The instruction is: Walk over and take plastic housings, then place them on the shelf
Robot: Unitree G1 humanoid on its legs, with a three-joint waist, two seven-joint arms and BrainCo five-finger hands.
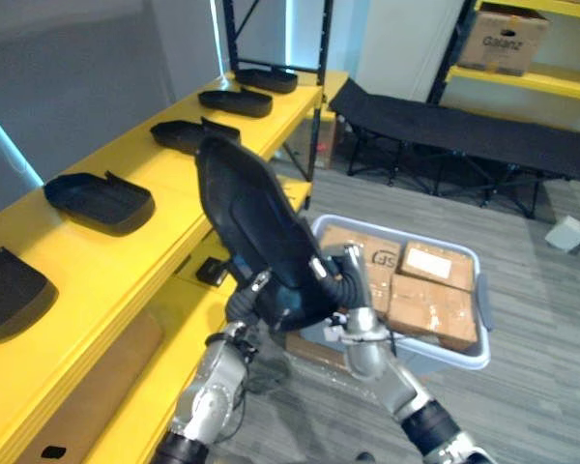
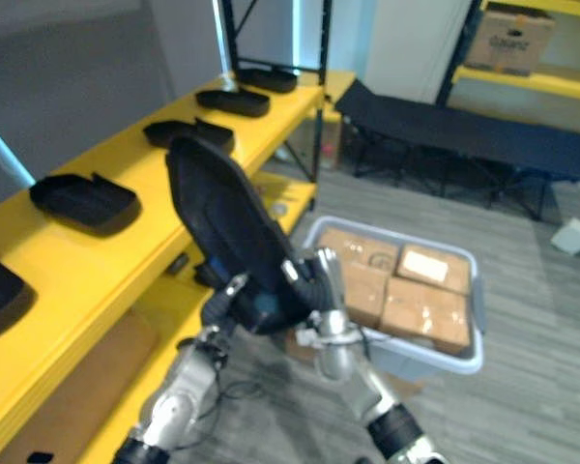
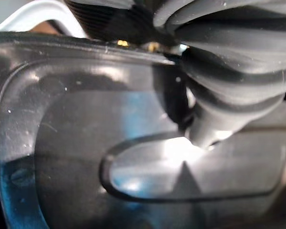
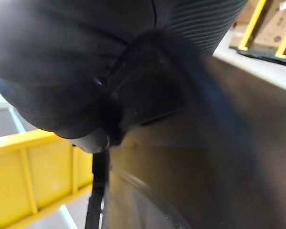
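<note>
Both hands are clamped on the bottom end of one housing (image 1: 244, 208). The left hand (image 1: 244, 302) hooks silver fingers over its lower edge and the right hand (image 1: 348, 290) pinches the opposite side. How far the fingers wrap behind it cannot be told. It stands nearly upright in the air, leaning toward the shelf (image 1: 116, 261), just off the shelf's front edge and not touching it. Other housings (image 1: 97, 198) lie flat in a row along the shelf's top board, with bare yellow between them. The step in hand looks like passing the housing from the right hand to the left. To place it well after that, the robot should tip the part flat like its neighbours and carry it over a bare stretch. It should sit well back from the shelf's front edge and clear of the parts either side. The right hand should let go now, but the left should hold on until it rests on the board.
</note>
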